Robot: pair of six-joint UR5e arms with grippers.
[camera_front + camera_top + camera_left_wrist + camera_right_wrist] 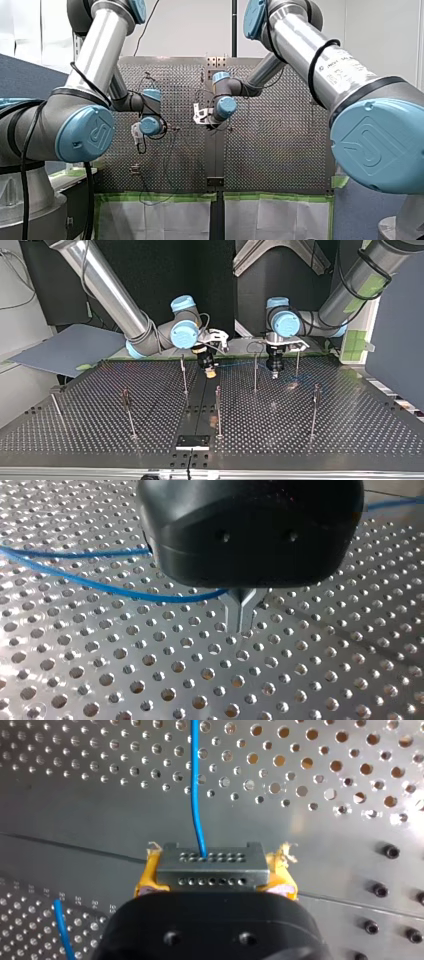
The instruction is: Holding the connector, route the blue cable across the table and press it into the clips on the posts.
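We list: right claw (215, 872), pads (147, 876) clamped on connector (210, 860) to steer cable (196, 785); left claw (242, 622), fingers (233, 611) together beside cable, near desk's (350, 430) arm-side edge, likely guiding it.

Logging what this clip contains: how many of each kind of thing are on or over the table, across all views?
Posts: 7
Grippers, my left gripper and my right gripper: 2
Connector: 1
Blue cable: 1
Total: 11
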